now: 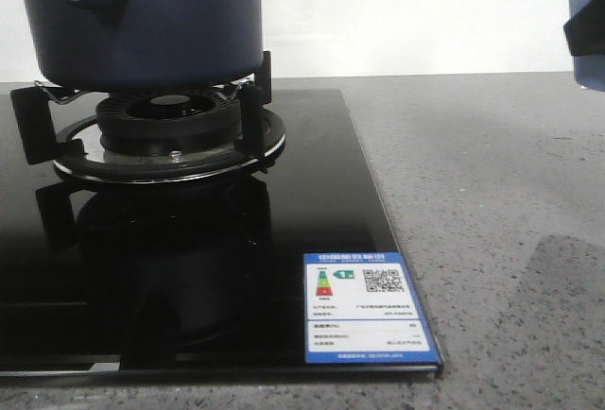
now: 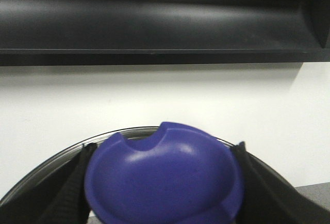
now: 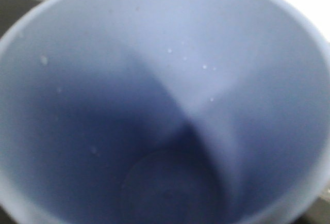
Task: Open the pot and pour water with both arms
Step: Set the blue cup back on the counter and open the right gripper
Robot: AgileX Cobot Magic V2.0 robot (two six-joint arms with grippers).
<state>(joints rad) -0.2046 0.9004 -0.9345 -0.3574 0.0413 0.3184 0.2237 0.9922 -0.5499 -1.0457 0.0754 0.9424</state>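
The left gripper (image 2: 162, 182) is closed on the blue knob (image 2: 164, 175) of a lid. The pot (image 1: 142, 18) sits on the burner (image 1: 170, 131), far left. I cannot tell how the right gripper holds the cup (image 3: 165, 100); its water could miss the pot.

Left claw (image 2: 162, 182) fingers (image 2: 67, 193) spread, clamping.

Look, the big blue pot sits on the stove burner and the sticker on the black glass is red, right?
Not quite. The pot does sit on the burner, but the sticker on the black glass stove top is blue-bordered and white, not red. The front view shows it.
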